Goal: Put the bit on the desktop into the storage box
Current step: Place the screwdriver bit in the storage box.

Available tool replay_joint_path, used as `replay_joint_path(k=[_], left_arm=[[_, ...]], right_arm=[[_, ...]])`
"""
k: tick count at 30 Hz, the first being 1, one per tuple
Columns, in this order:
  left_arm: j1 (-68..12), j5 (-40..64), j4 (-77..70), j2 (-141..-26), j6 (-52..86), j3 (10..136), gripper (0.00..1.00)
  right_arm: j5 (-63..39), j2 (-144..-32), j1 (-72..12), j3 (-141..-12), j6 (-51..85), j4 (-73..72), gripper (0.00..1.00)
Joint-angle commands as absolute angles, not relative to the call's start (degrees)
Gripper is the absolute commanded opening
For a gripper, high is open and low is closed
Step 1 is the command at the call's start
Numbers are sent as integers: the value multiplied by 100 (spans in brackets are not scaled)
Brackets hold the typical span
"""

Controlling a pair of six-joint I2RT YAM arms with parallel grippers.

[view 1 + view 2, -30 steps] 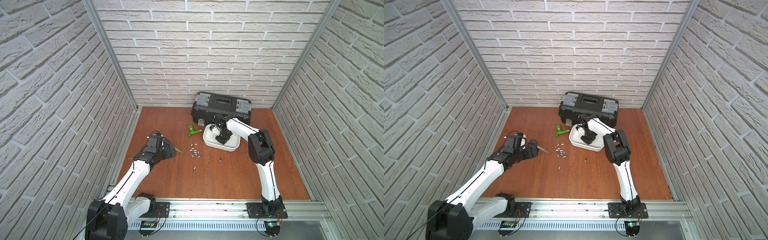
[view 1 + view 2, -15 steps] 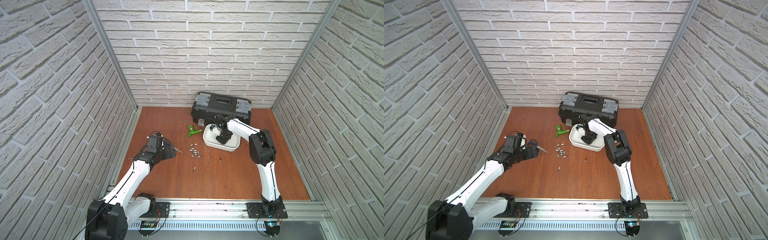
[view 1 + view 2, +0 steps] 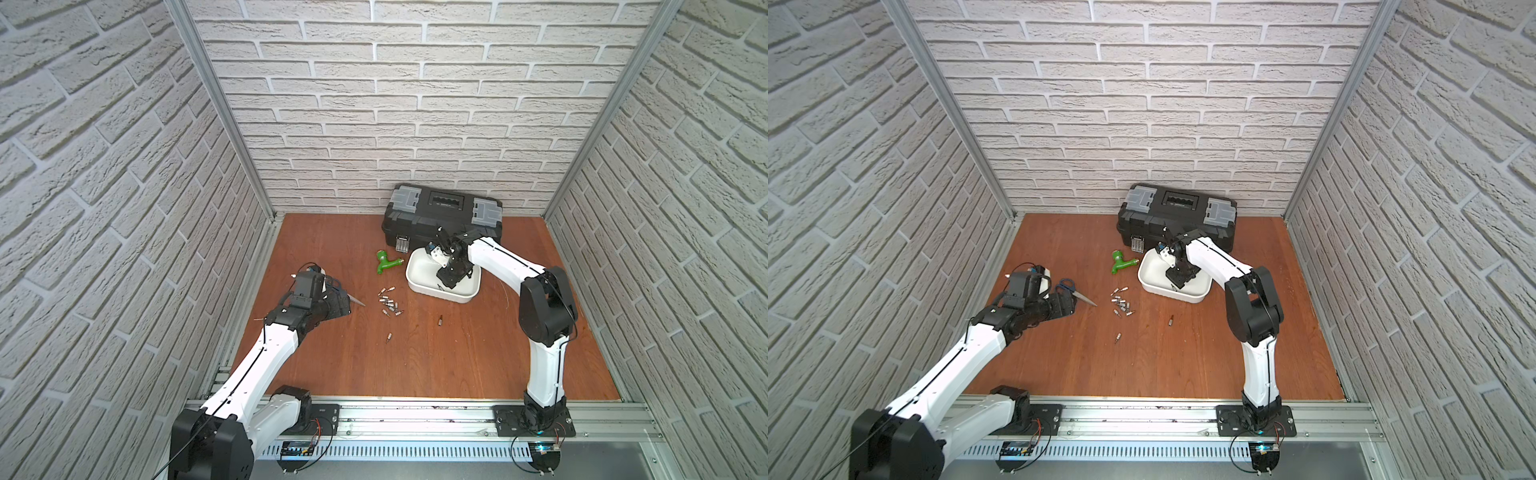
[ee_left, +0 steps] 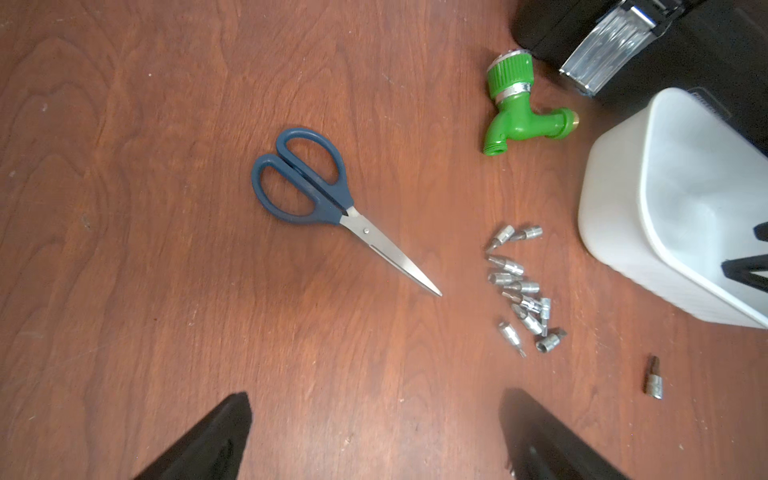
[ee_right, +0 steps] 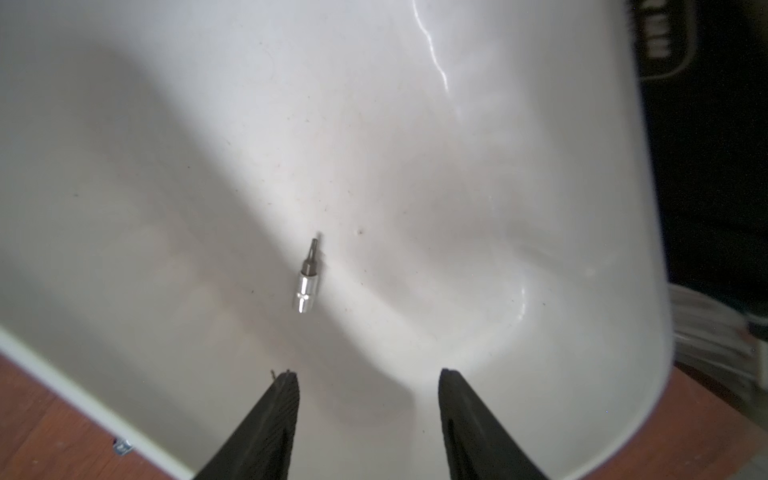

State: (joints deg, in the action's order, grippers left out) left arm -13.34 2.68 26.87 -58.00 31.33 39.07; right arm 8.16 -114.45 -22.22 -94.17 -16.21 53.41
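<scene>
The right gripper [image 5: 368, 374] hangs inside the storage box [image 5: 457, 145], its fingers parted to a middling gap with nothing between them. One silver bit [image 5: 306, 277] lies loose on the white floor just ahead of the tips. The left gripper [image 4: 374, 399] holds its fingers spread wide and empty above the desktop [image 4: 166, 311], near blue-handled scissors [image 4: 309, 187]. Past the scissors' point, a cluster of bits [image 4: 521, 291] lies on the wood beside the box, with a darker bit [image 4: 653, 378] apart from it. A green tap fitting [image 4: 519, 112] lies near the box, in front of a black toolbox [image 3: 444, 208].
</scene>
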Motion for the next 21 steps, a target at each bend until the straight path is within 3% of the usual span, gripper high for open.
replay_joint_path(k=[1,11,15,21], left_arm=[[-1405,307,2704,-5670,3174,3929,98],[-1718,159,2868,-5625,3210,4042,98],[-1997,-2,3003,-5707,3203,4129,98],[-2352,-208,3094,-5800,3200,4210,98]], right_arm=[[918,-10872,-2206,-9211,-1494,5142,63],[803,-9570,-2274,-8611,-1023,5115,86],[900,-8918,-2291,-8223,-663,4897,100],[547,-8276,-2293,-7924,1,4943,99]])
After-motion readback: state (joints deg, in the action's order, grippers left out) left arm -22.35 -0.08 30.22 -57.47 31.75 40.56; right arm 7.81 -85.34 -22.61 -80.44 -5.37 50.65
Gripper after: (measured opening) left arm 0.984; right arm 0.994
